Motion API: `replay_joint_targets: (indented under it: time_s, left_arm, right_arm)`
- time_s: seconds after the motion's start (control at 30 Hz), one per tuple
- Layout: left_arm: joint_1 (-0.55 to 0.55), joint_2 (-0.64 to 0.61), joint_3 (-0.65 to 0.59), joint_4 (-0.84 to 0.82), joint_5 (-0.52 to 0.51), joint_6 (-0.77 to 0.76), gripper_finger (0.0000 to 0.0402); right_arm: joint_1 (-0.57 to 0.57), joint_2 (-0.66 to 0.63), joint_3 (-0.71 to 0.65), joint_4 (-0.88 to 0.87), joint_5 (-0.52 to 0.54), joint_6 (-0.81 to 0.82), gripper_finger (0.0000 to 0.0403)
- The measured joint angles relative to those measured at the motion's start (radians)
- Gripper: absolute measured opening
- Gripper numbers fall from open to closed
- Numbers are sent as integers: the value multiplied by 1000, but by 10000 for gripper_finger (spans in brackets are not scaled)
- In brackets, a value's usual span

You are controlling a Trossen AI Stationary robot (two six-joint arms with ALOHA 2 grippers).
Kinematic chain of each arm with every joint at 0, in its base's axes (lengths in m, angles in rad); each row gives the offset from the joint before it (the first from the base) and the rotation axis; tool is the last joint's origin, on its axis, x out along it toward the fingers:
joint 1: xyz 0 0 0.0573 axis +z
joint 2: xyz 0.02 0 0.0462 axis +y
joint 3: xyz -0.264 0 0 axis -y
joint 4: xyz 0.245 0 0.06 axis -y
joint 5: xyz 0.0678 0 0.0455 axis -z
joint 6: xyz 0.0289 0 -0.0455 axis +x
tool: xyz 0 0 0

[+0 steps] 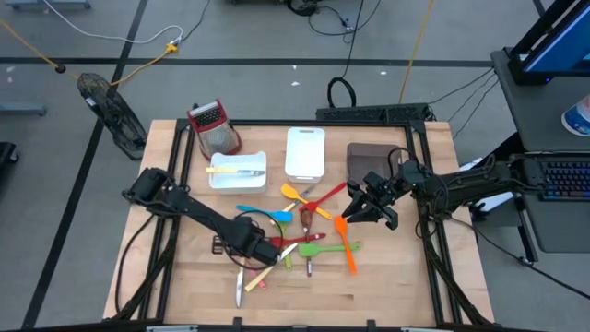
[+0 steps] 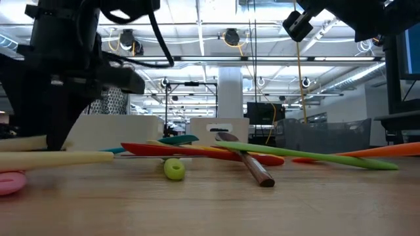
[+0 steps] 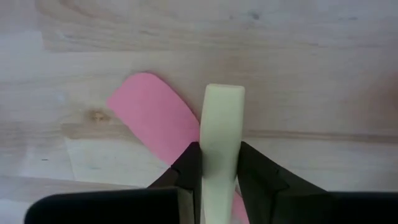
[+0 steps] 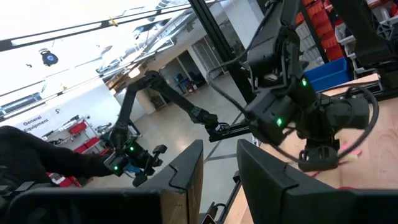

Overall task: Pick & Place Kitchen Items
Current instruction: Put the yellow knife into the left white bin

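Note:
Several slim kitchen items lie crossed on the wooden table [image 1: 387, 277]: a red one [image 1: 324, 197], a blue one [image 1: 261, 212], a green one [image 1: 324, 249] and an orange one [image 1: 347, 243]. My left gripper [image 1: 265, 255] points down at the heap's near left end, shut on a cream utensil [image 3: 222, 118]. That utensil lies over a pink spatula [image 3: 149, 112]. In the low view the cream utensil [image 2: 65, 158] runs level under the left gripper [image 2: 56, 141]. My right gripper [image 1: 358, 210] hangs raised over the heap's right side, open, nothing between its fingers [image 4: 186, 171]. My left gripper pinches the cream utensil's two long edges [image 3: 221, 163] between its two fingers [image 3: 189, 171], some way back from the squared end [image 3: 224, 93]. The fingers come from above, pointing down, and lie across it. The utensil sits level, crossing the pink spatula; whether it is off the table I cannot tell.
Behind the heap stand a white tray holding a yellow item [image 1: 237, 171], a second white tray [image 1: 304, 152] and a brown tray [image 1: 367, 161]. A red-topped box grater [image 1: 214, 129] stands at the far left. A knife [image 1: 239, 288] lies near the left gripper. Bare wood shows along the near edge.

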Motion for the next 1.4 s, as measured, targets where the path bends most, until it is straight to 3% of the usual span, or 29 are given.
replay_joint_targets:
  time_s: [0.3, 0.4, 0.7, 0.97, 1.4]
  left_arm:
    - [-4, -145, 0, -186, -35, -38, 68]
    - [-7, -210, 0, -235, -88, -67, 64]
    - [-42, -407, 0, -281, -505, -210, 65]
    - [-48, -467, 0, -291, -855, -199, 68]
    - [-48, -467, 0, -331, -1222, -119, 65]
  right_arm:
    - [0, 0, 0, 2, 1, 0, 91]
    - [0, 0, 0, 3, 2, -2, 91]
    - [0, 0, 0, 5, 2, -8, 91]
    - [0, 0, 0, 4, 2, -11, 91]
    - [0, 0, 0, 4, 3, -8, 91]
